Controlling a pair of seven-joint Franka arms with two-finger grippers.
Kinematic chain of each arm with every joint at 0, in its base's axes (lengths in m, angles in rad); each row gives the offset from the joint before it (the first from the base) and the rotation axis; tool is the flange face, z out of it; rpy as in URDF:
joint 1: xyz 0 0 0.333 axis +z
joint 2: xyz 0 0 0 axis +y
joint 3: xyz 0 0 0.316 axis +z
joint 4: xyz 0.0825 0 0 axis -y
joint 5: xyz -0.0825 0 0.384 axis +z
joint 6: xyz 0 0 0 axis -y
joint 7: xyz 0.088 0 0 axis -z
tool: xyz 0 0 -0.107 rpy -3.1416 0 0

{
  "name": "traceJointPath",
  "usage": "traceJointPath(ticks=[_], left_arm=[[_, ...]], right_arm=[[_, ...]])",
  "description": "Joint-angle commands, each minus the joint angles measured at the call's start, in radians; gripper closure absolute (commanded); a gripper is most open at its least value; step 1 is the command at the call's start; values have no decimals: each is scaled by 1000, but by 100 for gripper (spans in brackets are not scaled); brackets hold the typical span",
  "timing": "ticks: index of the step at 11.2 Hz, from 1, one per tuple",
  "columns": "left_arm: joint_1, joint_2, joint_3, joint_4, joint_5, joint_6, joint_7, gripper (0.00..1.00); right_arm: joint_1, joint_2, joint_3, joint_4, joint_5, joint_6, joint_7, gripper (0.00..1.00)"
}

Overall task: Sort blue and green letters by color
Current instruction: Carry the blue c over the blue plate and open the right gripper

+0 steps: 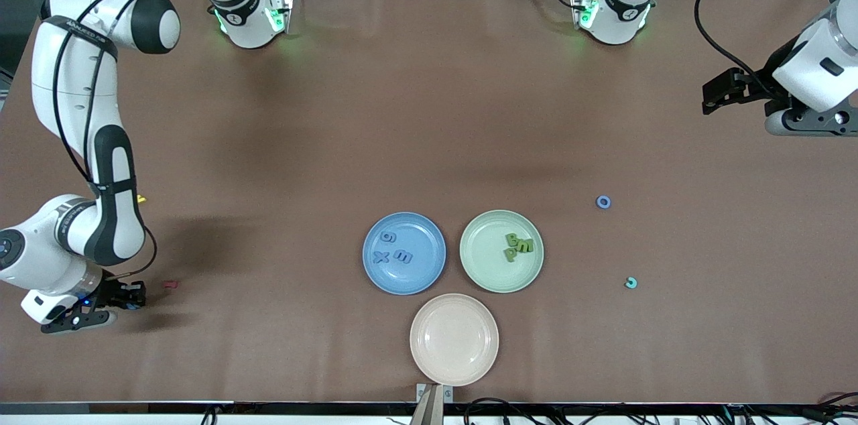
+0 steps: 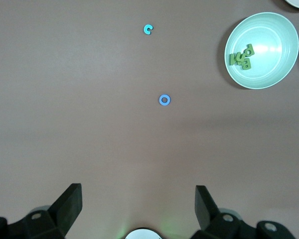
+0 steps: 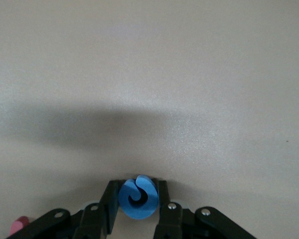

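My right gripper (image 1: 136, 295) is down at the table at the right arm's end, shut on a blue letter (image 3: 138, 197) that lies flat between its fingers. The blue plate (image 1: 417, 279) holds three blue letters (image 1: 393, 248). On the green plate (image 1: 481, 265) lie three green letters (image 1: 518, 246), also in the left wrist view (image 2: 240, 57). A blue ring letter (image 1: 603, 202) (image 2: 164, 100) and a teal curved letter (image 1: 631, 283) (image 2: 148, 29) lie loose toward the left arm's end. My left gripper (image 1: 712, 94) (image 2: 138, 199) hangs open and empty above that end.
A pale pink plate (image 1: 454, 339) sits nearest the front camera, below the other two plates. A small dark red letter (image 1: 170, 285) (image 3: 19, 225) lies beside my right gripper. A small yellow letter (image 1: 141, 198) peeks out beside the right arm.
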Motion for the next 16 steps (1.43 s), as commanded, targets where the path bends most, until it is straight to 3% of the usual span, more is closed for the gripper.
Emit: traceJointPath(ticks=[1, 3, 8, 16], left_arm=[[-5, -7, 16, 2, -15, -14, -5, 0], [2, -7, 18, 2, -18, -10, -5, 0], [8, 2, 18, 1, -16, 12, -5, 0], [11, 22, 19, -4, -16, 51, -5, 0]], right_arm=[[-21, 8, 42, 19, -4, -42, -1, 100], [-18, -26, 78, 20, -4, -114, 38, 100], [68, -70, 101, 23, -5, -241, 253, 100], [258, -120, 240, 22, -5, -280, 946, 100]])
